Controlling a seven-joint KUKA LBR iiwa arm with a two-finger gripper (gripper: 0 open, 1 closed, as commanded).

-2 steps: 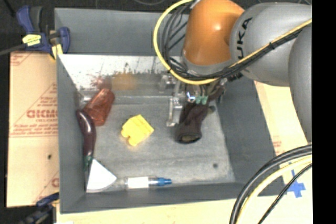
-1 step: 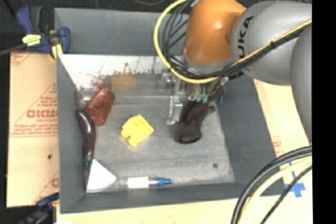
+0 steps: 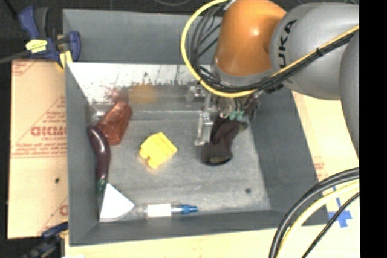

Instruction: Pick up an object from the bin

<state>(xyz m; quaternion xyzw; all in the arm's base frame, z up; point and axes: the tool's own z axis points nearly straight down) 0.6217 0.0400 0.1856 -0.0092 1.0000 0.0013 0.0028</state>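
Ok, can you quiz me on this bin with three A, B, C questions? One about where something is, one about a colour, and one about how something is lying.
1. Where is the pen?
A. along the wall of the bin at the view's bottom
B. in the far corner
C. outside it

2. What colour is the block in the middle?
A. green
B. yellow
C. pink

3. How is the purple eggplant?
A. standing upright
B. hanging in the air
C. lying flat by the left wall

Answers: 1 A, it lies right along that bottom wall. 2 B, it is plainly yellow. 3 C, it rests lengthwise on the floor beside the left wall.
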